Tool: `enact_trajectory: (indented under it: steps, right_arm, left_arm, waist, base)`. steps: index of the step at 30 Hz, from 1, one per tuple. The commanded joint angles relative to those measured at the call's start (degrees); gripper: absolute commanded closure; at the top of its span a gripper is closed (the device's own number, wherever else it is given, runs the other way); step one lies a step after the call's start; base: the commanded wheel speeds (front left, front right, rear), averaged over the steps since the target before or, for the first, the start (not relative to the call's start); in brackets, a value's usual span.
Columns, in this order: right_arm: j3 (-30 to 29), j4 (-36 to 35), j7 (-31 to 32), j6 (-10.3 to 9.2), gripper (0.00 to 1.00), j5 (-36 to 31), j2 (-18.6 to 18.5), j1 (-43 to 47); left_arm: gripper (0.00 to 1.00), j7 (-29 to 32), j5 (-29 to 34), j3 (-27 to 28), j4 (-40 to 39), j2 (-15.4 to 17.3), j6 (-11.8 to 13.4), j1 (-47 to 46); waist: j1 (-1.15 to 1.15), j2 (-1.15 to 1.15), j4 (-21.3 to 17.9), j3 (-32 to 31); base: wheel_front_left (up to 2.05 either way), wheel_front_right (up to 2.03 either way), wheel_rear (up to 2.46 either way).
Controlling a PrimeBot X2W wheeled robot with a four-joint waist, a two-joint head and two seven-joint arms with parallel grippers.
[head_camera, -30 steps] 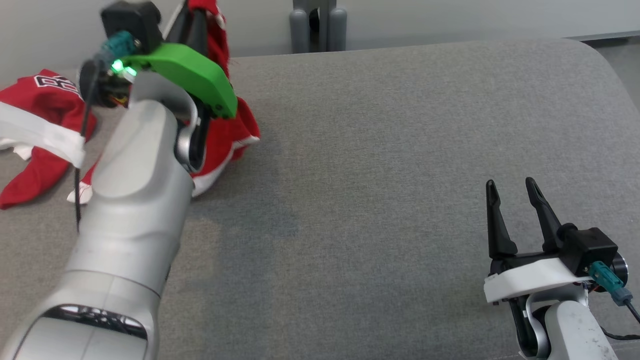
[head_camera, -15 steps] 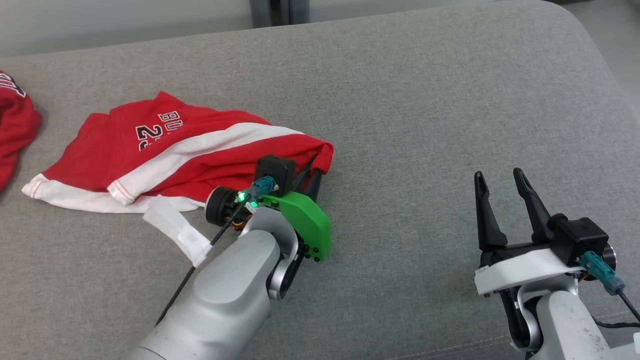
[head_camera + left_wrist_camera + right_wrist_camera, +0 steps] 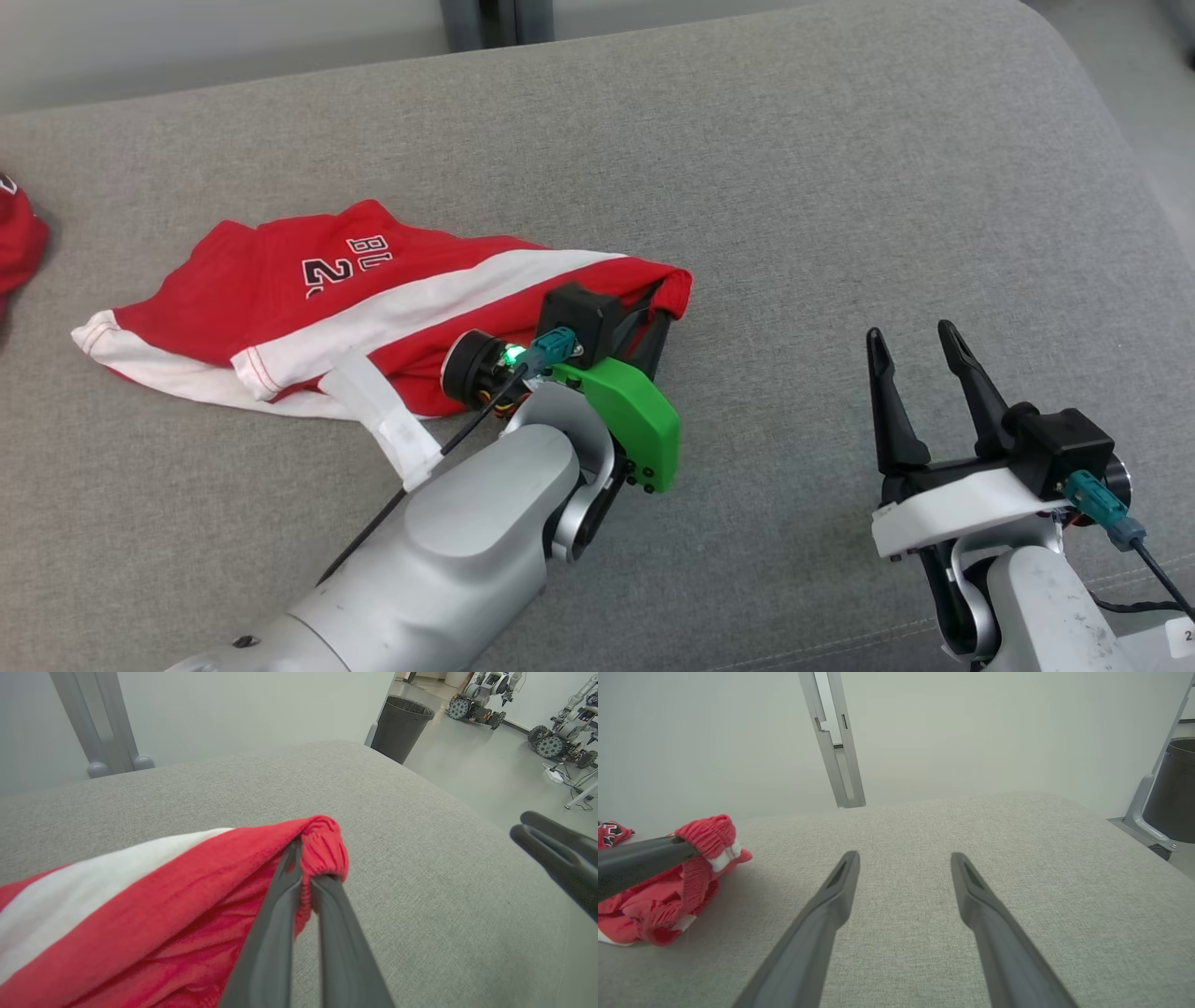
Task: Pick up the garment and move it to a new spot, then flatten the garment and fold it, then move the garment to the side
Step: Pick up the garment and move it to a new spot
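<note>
The garment is a pair of red shorts with a white stripe and black lettering, lying spread on the grey padded surface. My left gripper is shut on its elastic waistband at the right-hand end; in the left wrist view the fingers pinch the bunched red band of the garment. My right gripper stands open and empty to the right, apart from the cloth. In the right wrist view the right gripper points over bare fabric, with the garment at the left.
Another red piece of clothing lies at the far left edge. Grey posts stand behind the surface's far edge. A black bin and other robots are on the floor beyond the right end.
The head camera has shifted. The garment, held up at the far left one second ago, now lies on the surface and has been drawn rightward by my left gripper. The right gripper stays open.
</note>
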Motion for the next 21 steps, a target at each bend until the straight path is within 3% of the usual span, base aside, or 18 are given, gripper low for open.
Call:
enact_trajectory:
  steps: [1, 5, 7, 8, 17, 21]
  right_arm:
    - [0.2, 0.2, -0.2, 0.0, 0.0, -0.1, -0.2, -0.7]
    - [0.6, 0.6, -0.2, 0.0, 0.0, 0.0, -0.2, -0.1]
    - [0.7, 0.7, -0.2, 0.0, 0.0, 0.0, -0.1, 0.2]
    - [0.7, 0.7, -0.2, 0.0, 0.0, -0.1, -0.1, 0.3]
    - [-0.4, 1.4, -0.2, 0.0, 0.0, -0.6, -0.1, 1.1]
    - [0.0, 1.9, -0.2, 0.0, 0.0, -0.5, -0.2, 0.7]
  left_arm:
    - [1.0, -0.6, -1.2, -0.7, -0.6, 0.2, 0.5, -1.3]
    - [1.0, -1.2, -3.1, -3.0, -1.4, 0.2, 1.7, -2.3]
    - [0.52, -1.2, -4.0, -4.4, -0.6, 0.3, 1.9, -2.1]
    - [0.0, -0.4, -4.3, -5.1, 0.1, 0.3, 1.9, -1.7]
    - [0.0, 3.6, 1.7, -7.9, 3.0, 0.2, -0.7, 0.4]
    - [0.0, 6.1, 7.9, -8.0, 1.7, 0.2, -2.9, 3.3]
  waist:
    - [0.0, 0.0, -0.5, -0.2]
    - [0.0, 0.0, -1.0, -0.5]
    - [0.0, 0.0, -1.1, -0.6]
    - [0.0, 0.0, -1.1, -0.6]
    - [0.0, 0.0, 0.6, -1.1]
    - [0.0, 0.0, 1.3, -1.4]
  base:
    - [0.0, 0.0, 0.0]
    - [0.0, 0.0, 0.0]
    - [0.0, 0.0, 0.0]
    - [0.0, 0.0, 0.0]
    - [0.0, 0.0, 0.0]
    - [0.0, 0.0, 0.0]
